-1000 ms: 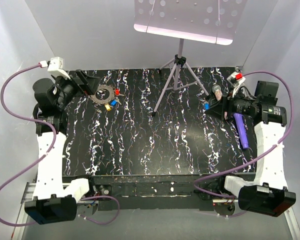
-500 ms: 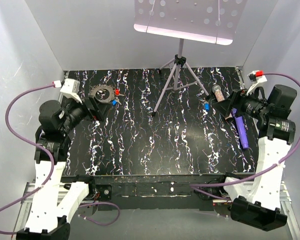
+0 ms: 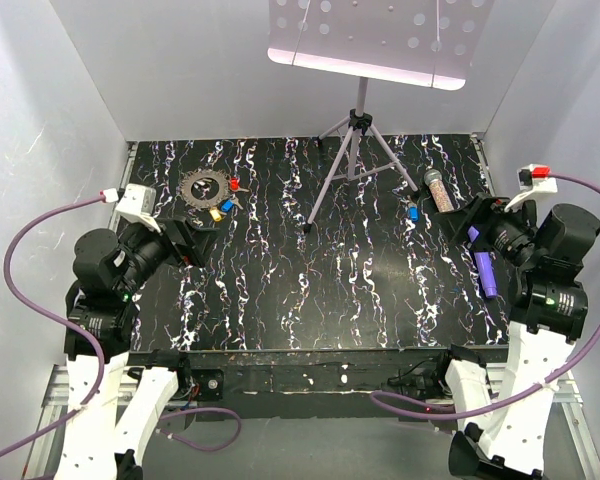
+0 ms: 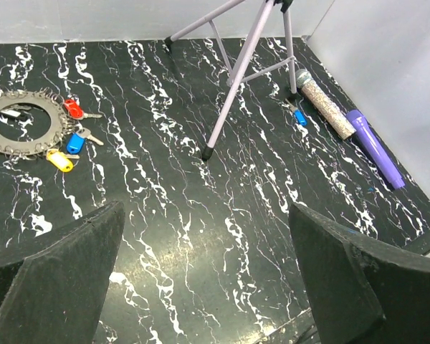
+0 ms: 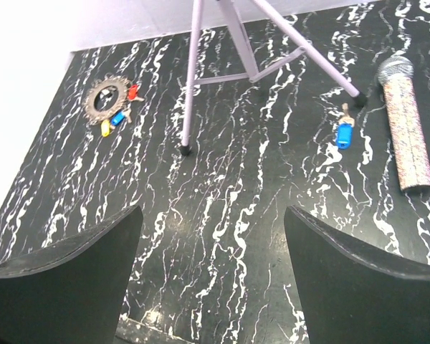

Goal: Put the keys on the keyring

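The wrist views are showing the left tool (image 4: 204, 276) and right tool (image 5: 211, 269) spread, empty. The red, blue, yellow plastic-headed keys (image 4: 74, 142) are lying beside the toothed grey metal keyring (image 4: 20, 123) on the worktop (image 4: 201, 193); the left wrist view is cropping its rim.

The grey keyring (image 4: 18, 123) lay flat near the far-left corner; a red key (image 4: 72, 108), blue key (image 4: 74, 142) and yellow key (image 4: 59, 159) lay beside it. A second blue key (image 5: 344, 133) lay toward the far-right corner.
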Robot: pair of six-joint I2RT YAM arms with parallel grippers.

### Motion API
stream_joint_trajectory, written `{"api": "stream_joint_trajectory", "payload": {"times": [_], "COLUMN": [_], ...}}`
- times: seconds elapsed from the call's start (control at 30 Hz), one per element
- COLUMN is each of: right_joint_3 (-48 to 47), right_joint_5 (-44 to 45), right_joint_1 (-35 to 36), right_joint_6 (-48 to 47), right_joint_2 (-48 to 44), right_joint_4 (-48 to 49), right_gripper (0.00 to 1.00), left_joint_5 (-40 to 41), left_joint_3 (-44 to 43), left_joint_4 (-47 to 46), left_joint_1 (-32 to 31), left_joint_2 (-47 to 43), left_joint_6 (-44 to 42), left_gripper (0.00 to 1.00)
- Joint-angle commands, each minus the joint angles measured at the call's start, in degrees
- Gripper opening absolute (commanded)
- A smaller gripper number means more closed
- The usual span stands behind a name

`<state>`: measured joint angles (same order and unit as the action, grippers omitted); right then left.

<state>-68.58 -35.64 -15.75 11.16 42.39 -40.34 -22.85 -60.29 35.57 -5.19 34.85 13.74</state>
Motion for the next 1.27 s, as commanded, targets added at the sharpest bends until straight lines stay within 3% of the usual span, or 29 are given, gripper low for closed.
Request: {"api": "stream_joint_trajectory", "payload": {"times": [0.0,1.23], "right_joint_3": [0.46,7.14], "right_joint_5": [7.42,7.60], "right_joint_1": [-0.16,-0.16], "right_joint_6": [4.57,7.12], "right_joint_2": [-1.43,-1.79], "right_joint_4": [2.20,9.05], "right_gripper": [0.89,0.92], "left_joint_5": [0.44,5.98], "left_joint_3": [-0.79,7.64], "left_joint_4": [1.43,-3.14], "left_joint_1": [-0.43,-0.70], "left_joint_2": [0.48,-2.77], "left_joint_6": [-0.73,-3.19], "left_gripper": [0.98,0.98]}}
